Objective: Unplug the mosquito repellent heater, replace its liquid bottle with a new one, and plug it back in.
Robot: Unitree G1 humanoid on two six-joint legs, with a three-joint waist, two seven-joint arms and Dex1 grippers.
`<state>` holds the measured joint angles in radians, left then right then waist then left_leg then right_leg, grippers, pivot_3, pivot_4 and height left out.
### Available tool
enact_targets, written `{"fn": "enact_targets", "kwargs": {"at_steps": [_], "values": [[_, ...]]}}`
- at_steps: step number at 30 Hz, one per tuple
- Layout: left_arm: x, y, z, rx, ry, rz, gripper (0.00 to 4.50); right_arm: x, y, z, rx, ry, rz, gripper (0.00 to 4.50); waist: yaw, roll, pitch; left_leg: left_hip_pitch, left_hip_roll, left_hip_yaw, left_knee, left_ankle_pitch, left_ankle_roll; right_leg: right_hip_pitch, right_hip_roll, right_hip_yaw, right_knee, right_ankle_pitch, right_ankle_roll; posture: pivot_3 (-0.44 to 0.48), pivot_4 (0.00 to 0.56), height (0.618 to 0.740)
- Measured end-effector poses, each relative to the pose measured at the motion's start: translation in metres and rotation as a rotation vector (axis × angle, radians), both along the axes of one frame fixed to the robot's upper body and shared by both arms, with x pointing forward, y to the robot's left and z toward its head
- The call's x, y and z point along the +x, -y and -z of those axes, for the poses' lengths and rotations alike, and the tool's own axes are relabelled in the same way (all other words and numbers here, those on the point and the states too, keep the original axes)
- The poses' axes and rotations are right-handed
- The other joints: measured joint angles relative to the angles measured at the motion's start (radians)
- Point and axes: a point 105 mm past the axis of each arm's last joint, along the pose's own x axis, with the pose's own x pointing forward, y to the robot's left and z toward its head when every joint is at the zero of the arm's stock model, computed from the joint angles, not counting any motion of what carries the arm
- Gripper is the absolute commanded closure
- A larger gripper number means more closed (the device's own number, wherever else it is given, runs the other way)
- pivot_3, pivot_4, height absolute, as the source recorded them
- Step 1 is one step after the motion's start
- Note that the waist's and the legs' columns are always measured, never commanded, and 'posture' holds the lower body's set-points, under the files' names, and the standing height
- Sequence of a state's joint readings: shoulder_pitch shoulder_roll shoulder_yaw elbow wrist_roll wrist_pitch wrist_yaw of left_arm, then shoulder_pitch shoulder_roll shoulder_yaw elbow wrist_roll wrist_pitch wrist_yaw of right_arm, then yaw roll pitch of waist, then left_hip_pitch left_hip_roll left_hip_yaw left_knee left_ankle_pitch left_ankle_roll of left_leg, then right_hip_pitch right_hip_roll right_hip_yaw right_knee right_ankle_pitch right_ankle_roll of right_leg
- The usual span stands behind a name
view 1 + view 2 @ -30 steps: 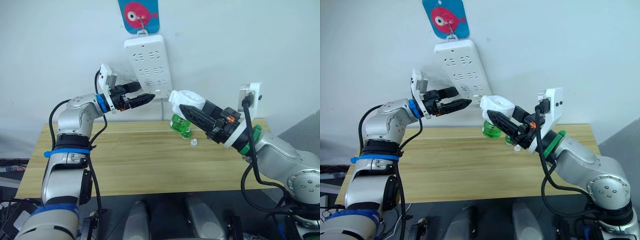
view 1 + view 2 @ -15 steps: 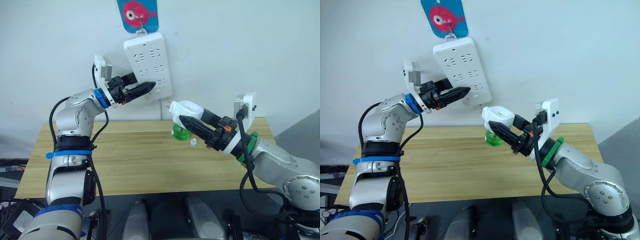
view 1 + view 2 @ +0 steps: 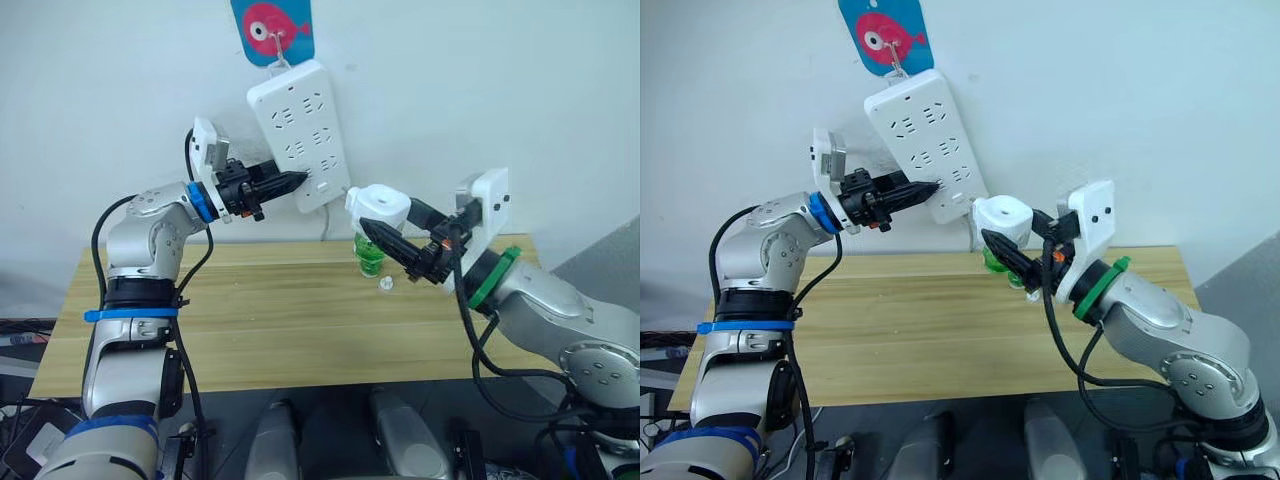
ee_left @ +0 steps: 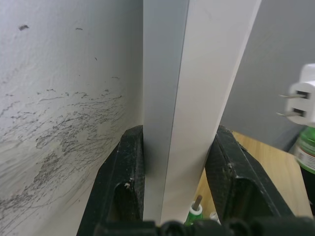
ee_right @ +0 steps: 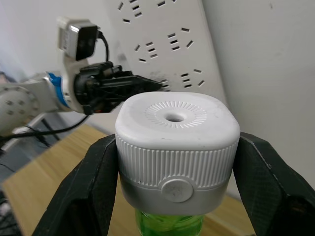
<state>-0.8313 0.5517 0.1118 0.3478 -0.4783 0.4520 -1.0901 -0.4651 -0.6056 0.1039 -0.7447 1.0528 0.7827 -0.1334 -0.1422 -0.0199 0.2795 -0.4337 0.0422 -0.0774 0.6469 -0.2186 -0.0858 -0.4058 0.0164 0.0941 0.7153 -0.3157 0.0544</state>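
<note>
Right wrist view: heater (image 5: 177, 147), green bottle (image 5: 170, 226) fitted beneath, clamped between both fingers of the right gripper (image 3: 385, 232). It hangs above the table's (image 3: 250, 330) far edge, right of the wall strip (image 3: 300, 135). Left gripper (image 3: 290, 181) is closed on the strip's lower left edge. A small white cap (image 3: 385, 285) lies on the table.
</note>
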Motion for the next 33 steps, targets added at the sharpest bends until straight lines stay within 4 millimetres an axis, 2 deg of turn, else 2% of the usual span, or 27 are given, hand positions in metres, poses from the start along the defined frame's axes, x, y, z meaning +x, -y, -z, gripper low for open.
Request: {"fn": "enact_targets", "kwargs": {"at_steps": [7,12,18,33], "values": [[-0.004,-0.006,-0.004,0.057,-0.022,-0.021,3.10,0.011,-0.024,-0.012,-0.087,0.124,0.034,1.51,-0.003,0.000,0.000,0.000,0.000,0.000,0.000,0.000,0.000,-0.001,0.000,0.000,0.001,0.000,0.000,-0.191,0.222,0.729],[-0.006,-0.004,-0.005,0.064,-0.042,-0.017,3.10,0.020,-0.033,-0.006,-0.110,0.133,0.059,1.51,-0.001,0.000,0.000,0.000,0.000,0.000,0.000,0.000,0.000,-0.001,0.000,0.000,0.000,0.000,0.000,-0.186,0.222,0.729],[-0.007,-0.004,-0.006,0.069,-0.046,-0.019,3.11,0.031,-0.034,-0.002,-0.115,0.137,0.105,1.51,0.000,0.000,0.000,0.000,0.000,0.000,0.000,0.000,0.000,-0.001,0.000,-0.001,0.001,0.000,0.000,-0.180,0.221,0.729],[-0.007,-0.004,-0.005,0.070,-0.050,-0.027,3.11,0.034,-0.040,0.001,-0.120,0.139,0.121,1.51,0.000,0.000,0.000,0.000,0.000,0.000,0.000,0.000,0.000,-0.001,0.000,-0.001,0.001,0.000,-0.001,-0.178,0.227,0.729]]}}
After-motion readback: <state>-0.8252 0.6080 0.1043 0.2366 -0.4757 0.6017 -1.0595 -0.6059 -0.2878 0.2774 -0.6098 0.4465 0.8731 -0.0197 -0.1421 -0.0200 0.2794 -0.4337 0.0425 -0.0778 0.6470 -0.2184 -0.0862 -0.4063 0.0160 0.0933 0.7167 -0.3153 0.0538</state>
